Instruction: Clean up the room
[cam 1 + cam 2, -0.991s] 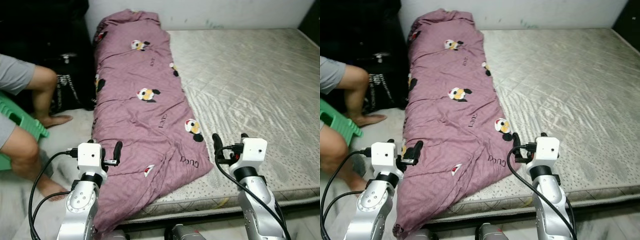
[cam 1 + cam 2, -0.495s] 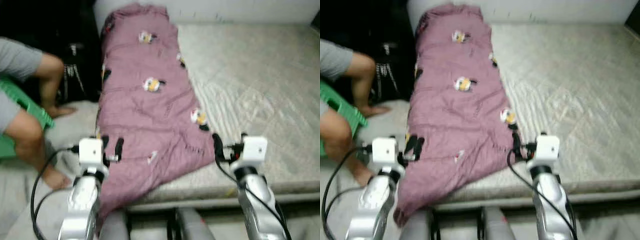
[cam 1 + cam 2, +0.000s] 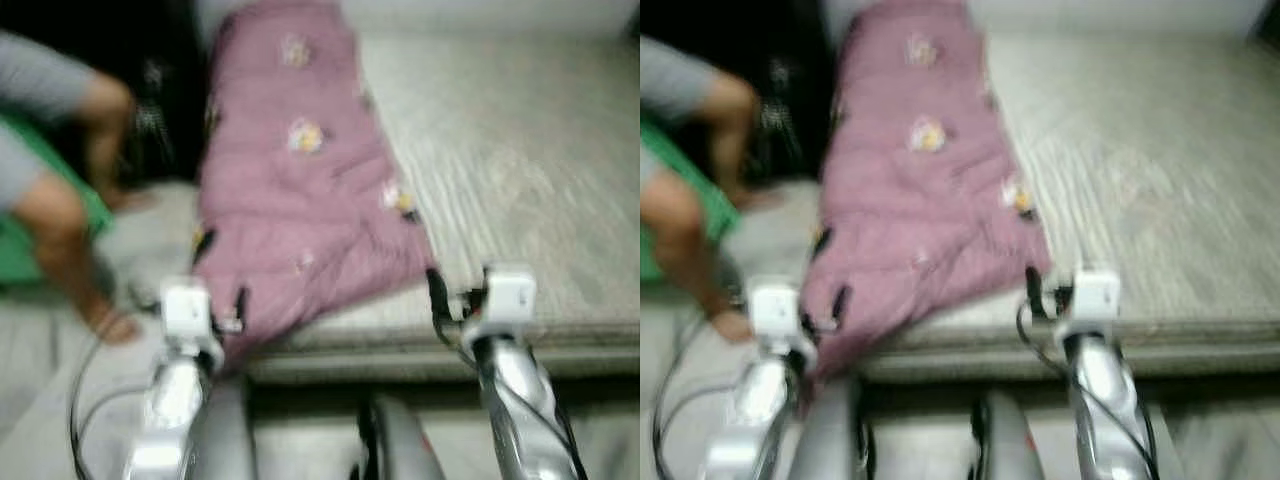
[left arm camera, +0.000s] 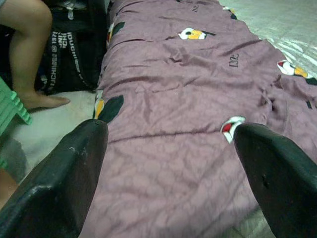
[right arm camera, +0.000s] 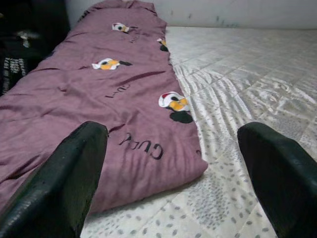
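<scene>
A long purple blanket (image 3: 300,200) with small cartoon prints lies folded lengthwise along the left side of a bare quilted mattress (image 3: 520,150). Its near end hangs a little over the bed's front edge. The head views are blurred. My left gripper (image 3: 225,310) is held open in front of the blanket's near left corner, above the floor. The left wrist view shows the blanket (image 4: 188,74) between the spread fingers (image 4: 74,168). My right gripper (image 3: 460,290) is open at the bed's front edge, beside the blanket's near right corner (image 5: 163,148), touching nothing.
A person sits at the left on a green stool (image 3: 20,250), with bare legs (image 3: 60,220) and feet on the floor by the bed. A black bag (image 4: 69,54) leans beside the bed at the left. My own legs (image 3: 215,440) show at the bottom.
The whole picture has shifted and blurred: the bed's front edge now sits higher and my legs show, so the camera moved. Both grippers keep their open pose.
</scene>
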You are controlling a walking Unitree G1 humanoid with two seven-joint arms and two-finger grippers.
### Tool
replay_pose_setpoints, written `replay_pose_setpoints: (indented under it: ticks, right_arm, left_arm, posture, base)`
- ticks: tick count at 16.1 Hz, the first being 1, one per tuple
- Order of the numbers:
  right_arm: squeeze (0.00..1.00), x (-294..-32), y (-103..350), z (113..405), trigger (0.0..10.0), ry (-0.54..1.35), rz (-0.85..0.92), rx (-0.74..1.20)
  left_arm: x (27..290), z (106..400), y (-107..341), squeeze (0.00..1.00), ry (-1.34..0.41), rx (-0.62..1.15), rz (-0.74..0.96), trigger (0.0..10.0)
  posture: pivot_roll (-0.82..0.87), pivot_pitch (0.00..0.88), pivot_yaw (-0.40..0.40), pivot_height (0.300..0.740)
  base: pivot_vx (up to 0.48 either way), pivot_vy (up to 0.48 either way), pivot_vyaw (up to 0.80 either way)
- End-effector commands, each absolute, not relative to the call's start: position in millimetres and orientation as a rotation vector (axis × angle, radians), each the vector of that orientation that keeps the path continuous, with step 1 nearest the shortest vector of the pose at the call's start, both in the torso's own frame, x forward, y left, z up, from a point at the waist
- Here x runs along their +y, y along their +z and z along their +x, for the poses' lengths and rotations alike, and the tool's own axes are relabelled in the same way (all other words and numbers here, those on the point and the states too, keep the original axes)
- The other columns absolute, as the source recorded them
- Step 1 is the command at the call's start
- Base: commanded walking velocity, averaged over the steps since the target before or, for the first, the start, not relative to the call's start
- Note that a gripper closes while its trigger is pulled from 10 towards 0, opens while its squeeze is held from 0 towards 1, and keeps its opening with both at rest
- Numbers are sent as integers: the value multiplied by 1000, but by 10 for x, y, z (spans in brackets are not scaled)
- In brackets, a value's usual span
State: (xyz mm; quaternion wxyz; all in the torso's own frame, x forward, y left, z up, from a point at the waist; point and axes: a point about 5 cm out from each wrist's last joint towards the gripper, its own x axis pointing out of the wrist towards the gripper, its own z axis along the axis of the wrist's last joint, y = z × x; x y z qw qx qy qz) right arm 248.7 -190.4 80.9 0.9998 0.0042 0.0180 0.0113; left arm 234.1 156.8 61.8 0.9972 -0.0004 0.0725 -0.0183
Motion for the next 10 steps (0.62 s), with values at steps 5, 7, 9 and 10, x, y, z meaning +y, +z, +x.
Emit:
replay_pose_setpoints:
  ticks: [5, 7, 9, 10]
  right_arm:
    - [0, -1875, 820, 2458, 10000, 46, 15, 40]
    - [0, -1861, 818, 2444, 10000, 54, 6, 48]
    - [0, -1861, 813, 2445, 10000, 55, 7, 50]
    - [0, -1860, 814, 2448, 10000, 56, 6, 50]
  left_arm:
    - [1633, 2384, 716, 0, 0, 110, 14, 10000]
    - [1656, 2338, 701, 0, 12, 118, 17, 10000]
    - [1674, 2305, 685, 0, 16, 127, 19, 10000]
    - [1675, 2298, 684, 0, 16, 130, 16, 10000]
  posture:
    - [-37, 118, -26, 571]
    - [-34, 137, -29, 553]
    - [-34, 149, -31, 553]
    - [-35, 151, -31, 553]
  base:
    - [0, 0, 0]
    - [0, 0, 0]
    - [0, 0, 0]
    - [0, 0, 0]
